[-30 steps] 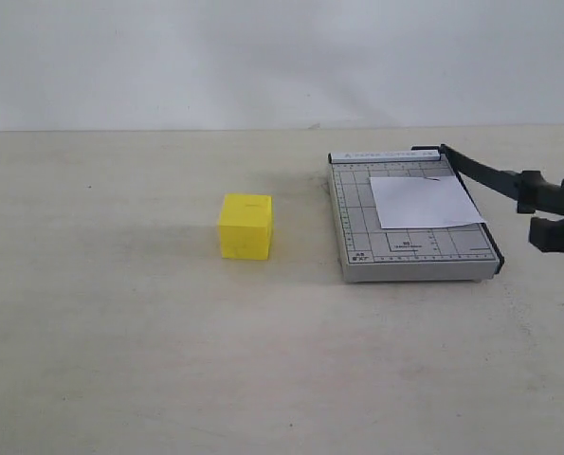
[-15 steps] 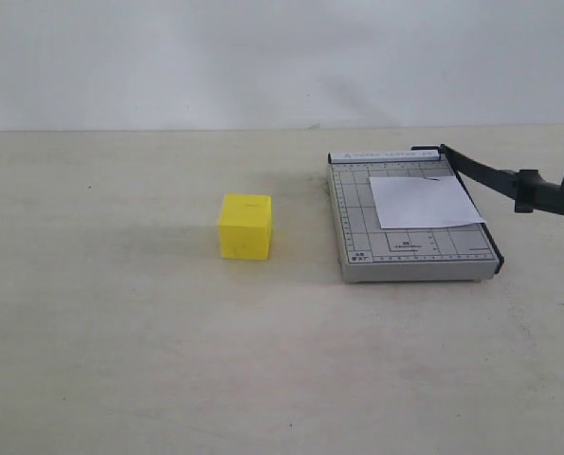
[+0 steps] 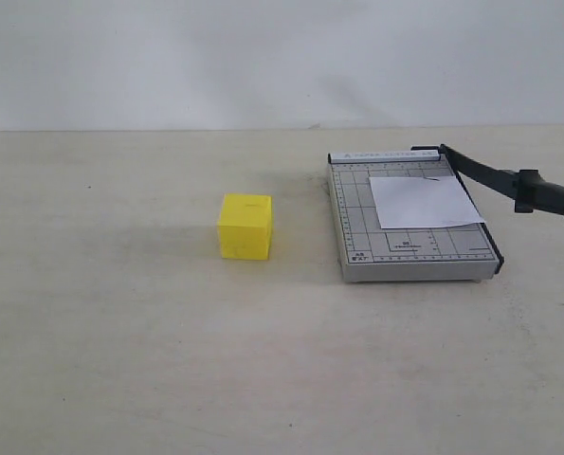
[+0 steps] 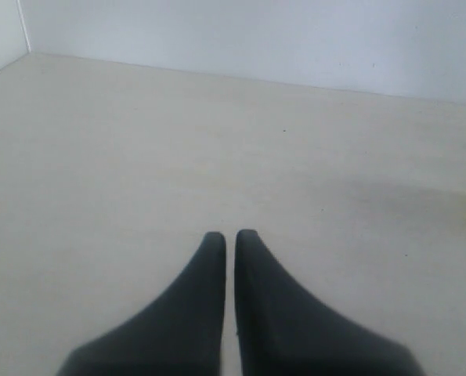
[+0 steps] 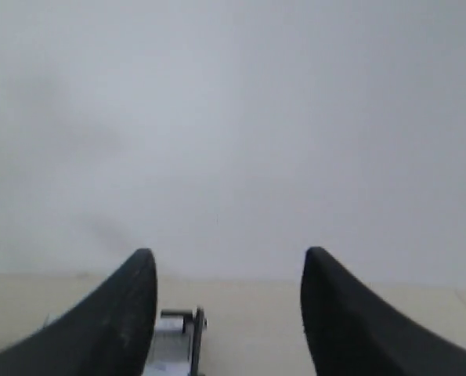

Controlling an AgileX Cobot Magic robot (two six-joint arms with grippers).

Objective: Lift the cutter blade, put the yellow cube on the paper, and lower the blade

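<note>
On the bench (image 3: 120, 360), the grey base (image 3: 357, 227) shows its hinge end between the right jaws, which stand apart. The cutter blade (image 3: 495, 177) is up and the paper (image 3: 424, 202) is bare. The left jaws, pressed together, should probably part wide before squaring over the yellow cube (image 3: 245, 227), which is ahead and well apart from them.

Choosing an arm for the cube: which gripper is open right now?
The right gripper: its jaws stand wide apart, while the left gripper is shut, jaws nearly touching.
</note>
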